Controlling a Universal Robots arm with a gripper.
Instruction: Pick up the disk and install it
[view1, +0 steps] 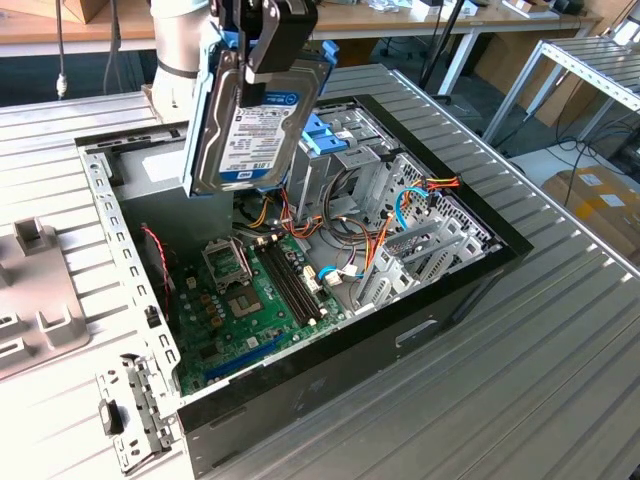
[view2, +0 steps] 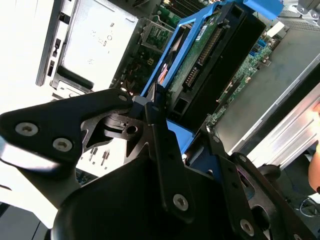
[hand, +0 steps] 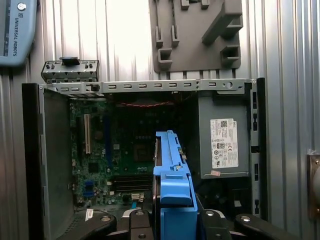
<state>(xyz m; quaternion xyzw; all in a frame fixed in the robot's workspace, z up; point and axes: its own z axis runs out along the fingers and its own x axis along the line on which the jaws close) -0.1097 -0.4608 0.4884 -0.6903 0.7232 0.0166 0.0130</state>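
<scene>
Disk (view1: 255, 120) hangs in the air above the open computer case (view1: 420, 325) in the exterior view. It stands nearly on edge with its label side out, over the part of the case toward the exterior view's left. The gripper (view1: 262, 70) is clamped on its upper end, and the blue carrier shows along its edges. Inside the case lie the green motherboard (view1: 250, 300), a metal drive cage (view1: 365, 150) with blue latches, and loose coloured cables (view1: 400, 215). The case sits on a ribbed metal table (view1: 540, 380). Outside the case, on the exterior view's left, lie a grey moulded fixture (view1: 40, 300) and a small metal bracket (view1: 135, 415).

In the second wrist view the black fingers (view2: 160, 135) press on the blue carrier from both sides. The disk (view2: 210, 55) runs away from them with its circuit-board side and connector showing. Beyond it, inside the case, are the grey power supply (view2: 95, 40) and a strip of motherboard (view2: 250, 62).

In the first wrist view the disk (hand: 172, 170) appears edge-on as a blue carrier strip, the gripper (hand: 175, 222) closed around it, clear above the case (hand: 150, 86). Inside the case are the motherboard (hand: 120, 150) and the labelled power supply (hand: 222, 140). The fixture (hand: 195, 35) and bracket (hand: 70, 70) lie on the table (hand: 125, 30) just outside the case wall.
</scene>
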